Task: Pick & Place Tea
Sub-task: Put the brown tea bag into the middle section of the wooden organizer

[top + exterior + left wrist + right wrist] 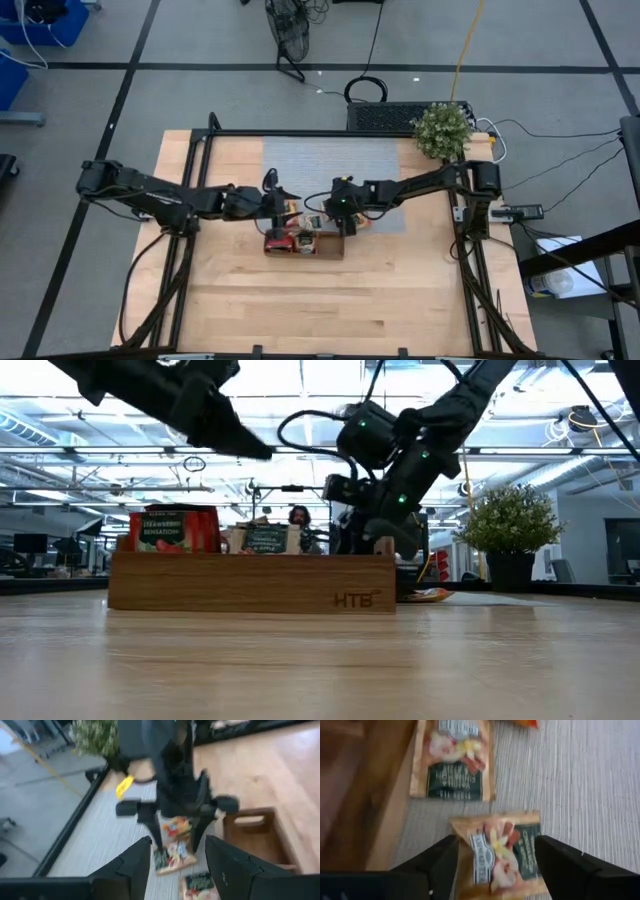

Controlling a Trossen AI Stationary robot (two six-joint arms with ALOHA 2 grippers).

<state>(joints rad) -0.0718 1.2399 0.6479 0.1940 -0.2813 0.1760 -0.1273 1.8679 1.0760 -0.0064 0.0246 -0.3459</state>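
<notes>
**benchwatcher:** Two arms meet over the middle of the tabletop [240, 300], right at the back edge of the wooden tray [250, 582]. The right claw [492, 865] has its fingers spread wide with a tea packet [502, 852] lying between them on the grey mat [580, 780]. It's not pinched, the fingers stand clear of both its sides. Where's the left one?

**teabot_fan:** The left claw [177, 862] is partly open, holding nothing, hanging above the mat and looking at the right arm's wrist. A few packets on the mat [175, 847] lie just past its fingers, beside the tray's end compartment.

**benchwatcher:** Which way do they point? The one between the right fingers lies flat, face up, turned so its print runs sideways, dark label toward one finger. A second packet [452, 762] lies just beyond it, flat as well, with its print turned a quarter against the first one's and one edge up against the tray's wall.

**teabot_fan:** They're about square, so I can't tell any long axis. From table height, a red packet [175, 528] stands upright in the tray's left compartment, and a pale one [265, 540] in the middle one, faces toward the camera.
</notes>
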